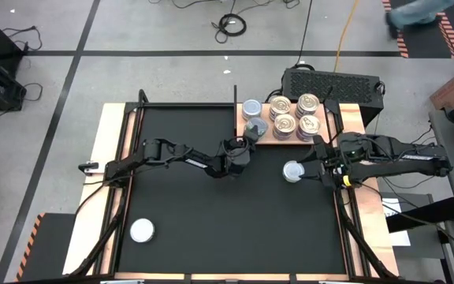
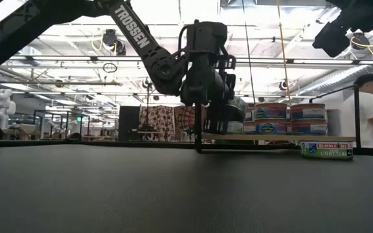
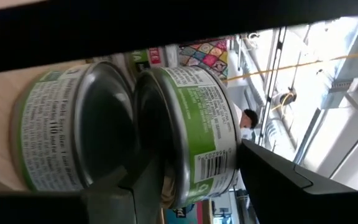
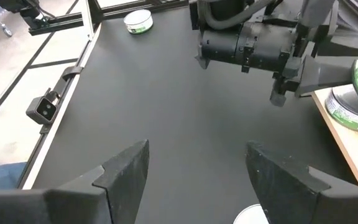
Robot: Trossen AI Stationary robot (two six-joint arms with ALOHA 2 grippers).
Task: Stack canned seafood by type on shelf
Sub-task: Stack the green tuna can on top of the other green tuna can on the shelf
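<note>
The left gripper (image 1: 247, 143) pinched a green-labelled can (image 3: 194, 124) between its jaws above another can (image 3: 73, 134) on the shelf (image 1: 351, 118); the right gripper (image 4: 194, 171) hung spread, a can (image 1: 292, 171) just ahead.

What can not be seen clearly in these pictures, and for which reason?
- High view: the left gripper covers part of the green-label can it holds at the shelf edge.
- Low view: how many cans lie behind the front row; nearer ones hide them.
- Right wrist view: the can under the open right gripper is cut off by the edge.
</note>
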